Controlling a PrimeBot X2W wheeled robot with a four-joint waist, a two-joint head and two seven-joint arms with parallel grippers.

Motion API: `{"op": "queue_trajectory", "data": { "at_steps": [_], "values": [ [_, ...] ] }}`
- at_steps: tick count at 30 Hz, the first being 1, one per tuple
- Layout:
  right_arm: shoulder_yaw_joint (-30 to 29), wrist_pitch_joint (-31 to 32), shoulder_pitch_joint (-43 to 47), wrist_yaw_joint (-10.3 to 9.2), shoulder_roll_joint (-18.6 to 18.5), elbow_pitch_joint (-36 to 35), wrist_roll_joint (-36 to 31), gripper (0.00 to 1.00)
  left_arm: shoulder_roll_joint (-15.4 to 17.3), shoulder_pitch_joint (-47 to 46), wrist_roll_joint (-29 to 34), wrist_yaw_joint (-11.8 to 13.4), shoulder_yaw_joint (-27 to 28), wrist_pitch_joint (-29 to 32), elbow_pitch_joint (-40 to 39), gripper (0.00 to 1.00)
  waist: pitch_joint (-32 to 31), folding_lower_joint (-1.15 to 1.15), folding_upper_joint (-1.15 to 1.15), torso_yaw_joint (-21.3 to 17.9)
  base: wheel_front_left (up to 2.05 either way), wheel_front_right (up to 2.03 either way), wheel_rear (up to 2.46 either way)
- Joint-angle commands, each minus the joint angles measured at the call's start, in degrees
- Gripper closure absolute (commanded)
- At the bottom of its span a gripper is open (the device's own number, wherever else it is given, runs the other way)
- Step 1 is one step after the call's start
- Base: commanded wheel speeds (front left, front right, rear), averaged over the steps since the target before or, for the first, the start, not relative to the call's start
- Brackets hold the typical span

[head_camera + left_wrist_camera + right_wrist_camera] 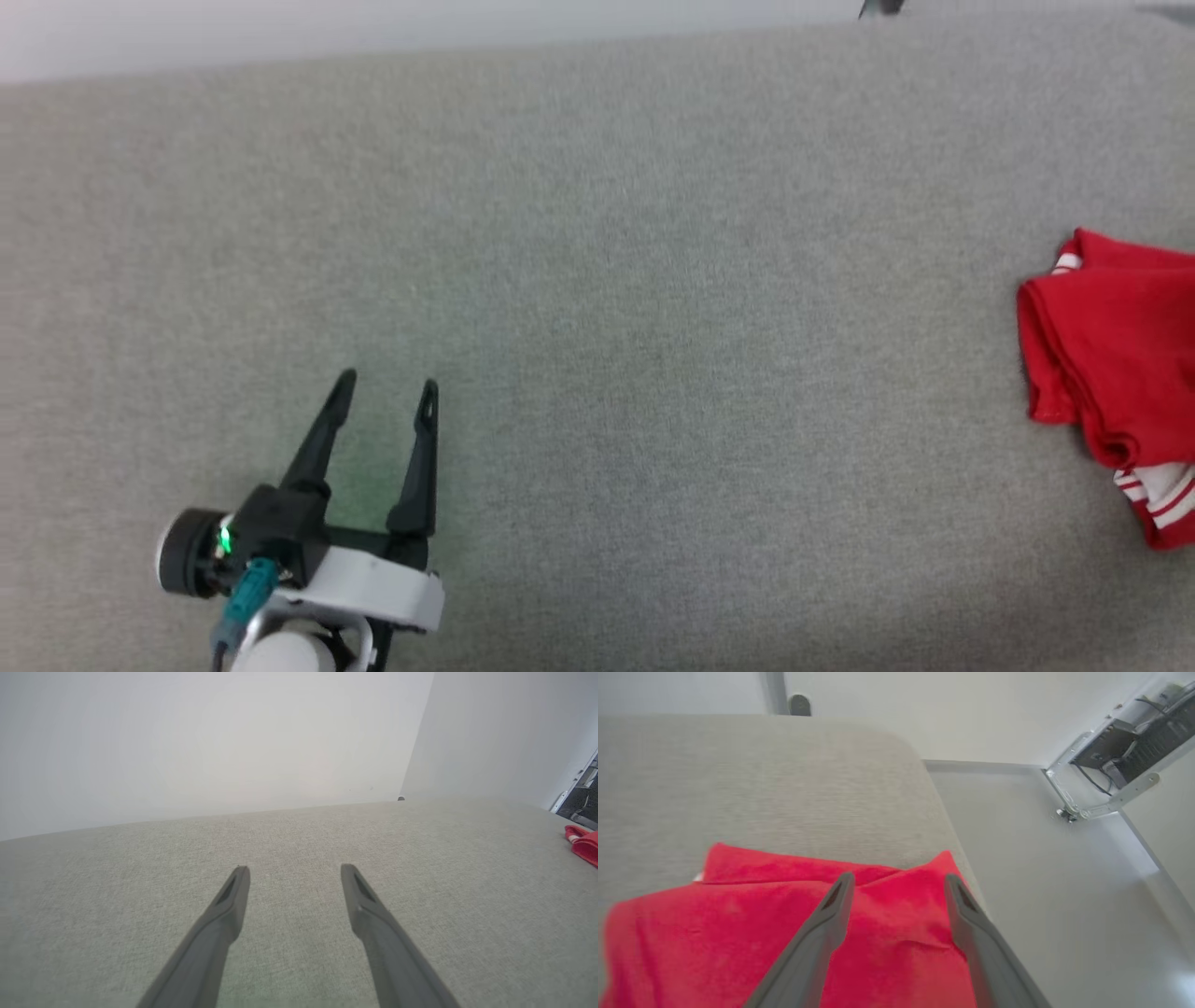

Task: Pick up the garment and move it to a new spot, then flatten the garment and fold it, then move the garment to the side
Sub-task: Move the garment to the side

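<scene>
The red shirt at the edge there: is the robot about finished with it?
Nearly, it seems. The red shirt lies folded in layers at the right end of the grey fabric surface, so folding and moving aside look done. Nothing is in hand: the right hand hangs open above the shirt, the left hand open over bare fabric. Probably left: a little more handling of the shirt with the right hand.
</scene>
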Motion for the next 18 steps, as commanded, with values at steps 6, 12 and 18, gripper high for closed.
{"op": "queue_trajectory", "data": {
  "at_steps": [6,12,18],
  "values": [
    [8.53,-1.61,6.45,-0.07,2.04,-12.47,4.00,0.00,0.01,1.80,-1.56,-0.15,0.91,-0.93,4.19,0.00,-8.38,0.00,0.00,1.62,0.00,0.00,0.00],
    [12.37,-4.39,12.89,-0.07,4.02,-21.55,7.15,0.00,0.14,2.60,-2.58,0.54,1.91,-1.23,7.07,0.00,-13.36,0.00,0.00,2.99,0.00,0.00,0.00],
    [10.13,-7.51,18.49,-0.07,8.05,-27.86,8.18,0.00,1.04,3.66,-3.58,0.24,2.81,-1.26,8.65,0.00,-16.50,0.00,0.00,3.38,0.00,0.00,0.00]
  ]
}}
